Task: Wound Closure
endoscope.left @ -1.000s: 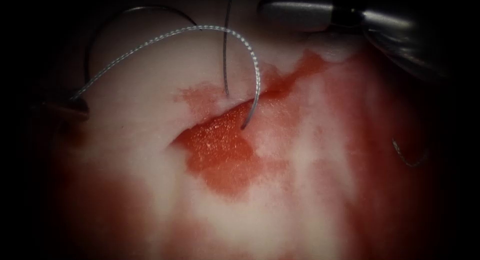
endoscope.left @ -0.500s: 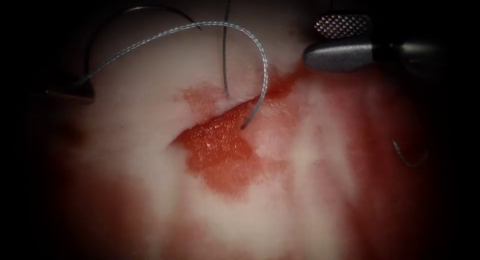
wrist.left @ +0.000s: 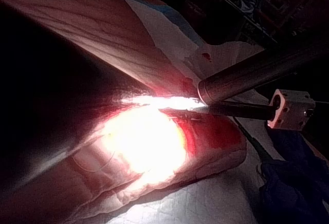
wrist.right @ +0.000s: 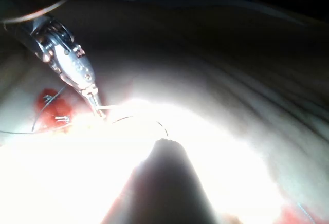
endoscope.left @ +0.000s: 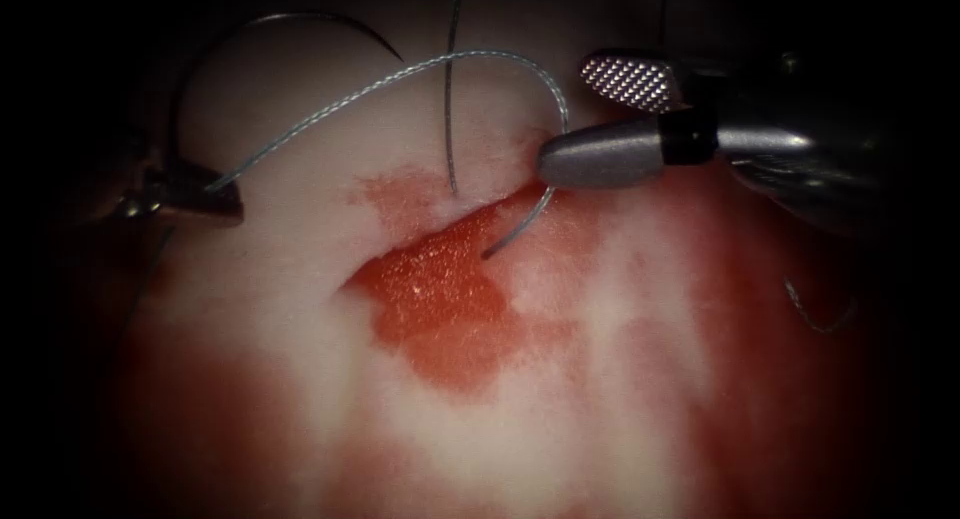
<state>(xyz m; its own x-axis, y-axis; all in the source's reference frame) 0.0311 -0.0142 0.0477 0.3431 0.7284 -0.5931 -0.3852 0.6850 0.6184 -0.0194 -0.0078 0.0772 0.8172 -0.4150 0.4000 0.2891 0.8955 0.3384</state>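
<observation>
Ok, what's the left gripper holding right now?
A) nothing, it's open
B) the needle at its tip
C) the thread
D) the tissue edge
C: in the endoscope view the left gripper is shut on the thread, which arcs from it over the tissue down into the cut.

Your endoscope looks down on the cut [endoscope.left: 440, 289] from above and in front, very close. Your left wrist view sits farther back, facing along the tissue [wrist.left: 154, 147]. Your right wrist view faces the left tool [wrist.right: 95, 103] across it. All three share the lit wound area.
</observation>
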